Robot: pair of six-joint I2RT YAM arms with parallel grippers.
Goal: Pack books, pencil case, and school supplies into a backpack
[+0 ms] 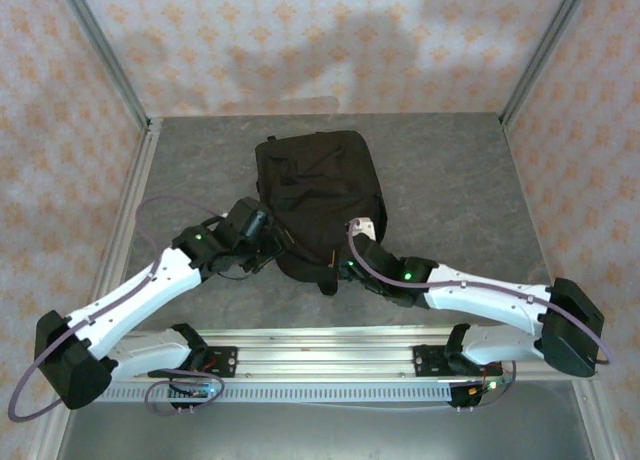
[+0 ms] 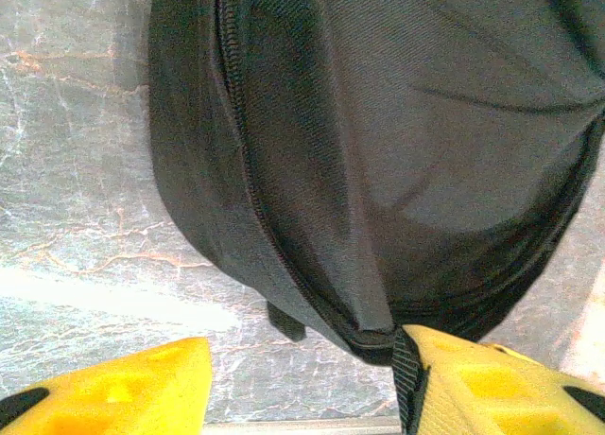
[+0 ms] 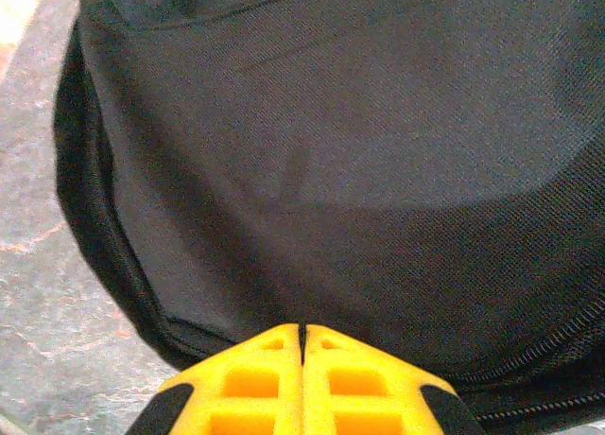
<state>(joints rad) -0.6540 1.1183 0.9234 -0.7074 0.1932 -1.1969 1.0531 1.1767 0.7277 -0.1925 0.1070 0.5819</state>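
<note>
Grey stone-look table (image 1: 460,180) inside patterned walls (image 1: 300,40), black backpack (image 1: 318,195) mid-table (bare surface all round), left gripper (image 2: 304,369) jaws apart at its edge, right gripper (image 3: 302,340) jaws pressed together

A flat grey stone-patterned tabletop (image 1: 450,180) spans the middle of the frame, mottled and veined pale orange at the left of both wrist views. Pale walls with an orange floral print (image 1: 330,40) rise across the top and sides, with slanting silver metal posts (image 1: 105,55) in the upper corners

Black backpack (image 2: 397,151) at parted left gripper (image 2: 304,345)
</note>
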